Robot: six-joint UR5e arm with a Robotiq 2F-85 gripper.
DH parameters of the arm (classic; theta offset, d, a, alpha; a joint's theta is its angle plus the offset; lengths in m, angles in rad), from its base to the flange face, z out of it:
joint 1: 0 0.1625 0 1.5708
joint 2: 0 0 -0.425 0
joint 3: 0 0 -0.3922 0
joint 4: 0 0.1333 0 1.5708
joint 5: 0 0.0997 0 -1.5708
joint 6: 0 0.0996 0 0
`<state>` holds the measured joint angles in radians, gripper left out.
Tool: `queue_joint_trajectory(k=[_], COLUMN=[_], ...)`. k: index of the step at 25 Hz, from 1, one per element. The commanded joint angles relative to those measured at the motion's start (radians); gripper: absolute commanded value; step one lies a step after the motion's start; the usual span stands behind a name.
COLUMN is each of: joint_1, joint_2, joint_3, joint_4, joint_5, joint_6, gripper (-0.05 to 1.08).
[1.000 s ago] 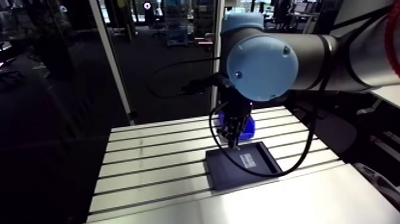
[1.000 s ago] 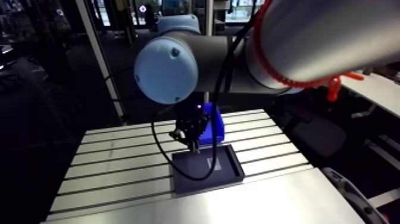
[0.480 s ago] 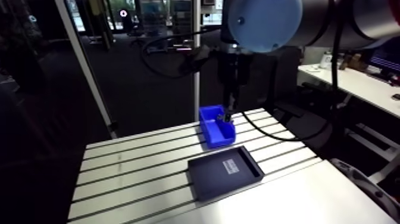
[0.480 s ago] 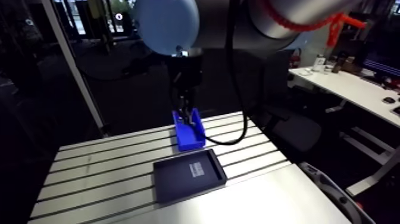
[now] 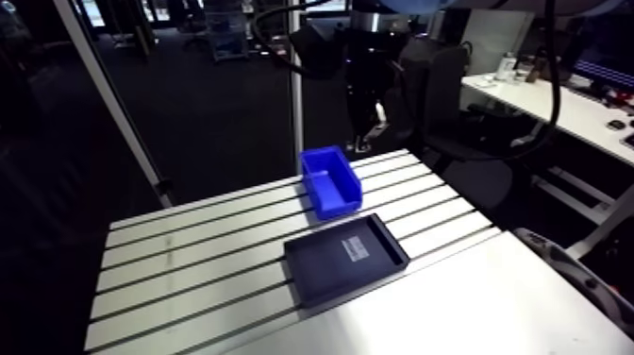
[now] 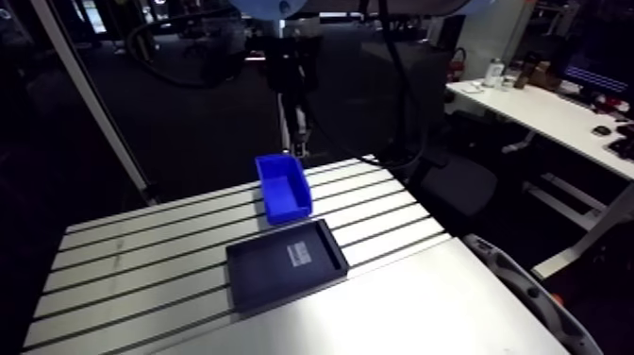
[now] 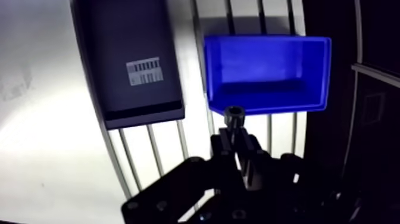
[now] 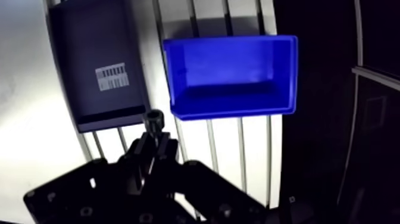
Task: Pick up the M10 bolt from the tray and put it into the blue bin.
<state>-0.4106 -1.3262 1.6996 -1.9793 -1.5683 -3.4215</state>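
slotted table [image 5: 189,257]: blue bin [image 7: 268,98] just beside tray [image 5: 330,271] | pincer [image 7: 233,132] aloft, clamped on M10 bolt [image 7: 234,114]

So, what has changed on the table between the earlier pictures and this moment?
The end effector moved from low over the tray across to the blue bin, then rose. It now hangs high above the table near the bin, shut on the bolt. Tray, bin and table did not move; only the camera shifted.

One blue bin [image 7: 266,74], one dark tray [image 7: 128,36], one bolt [image 7: 234,114], one gripper [image 7: 235,137]
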Motion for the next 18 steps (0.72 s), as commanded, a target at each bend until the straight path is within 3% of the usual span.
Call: queue_joint_trajectory(k=[1,7,18], joint_1=[0.006,0.042,0.076], joint_2=[0.103,0.187,0.256], joint_3=[-0.082,-0.156,-0.183], joint_4=[-0.003,-0.005,-0.04], joint_5=[-0.017,-0.017,-0.017], joint_6=[-0.065,-0.062,0.012], gripper=[1.06,1.06,1.05])
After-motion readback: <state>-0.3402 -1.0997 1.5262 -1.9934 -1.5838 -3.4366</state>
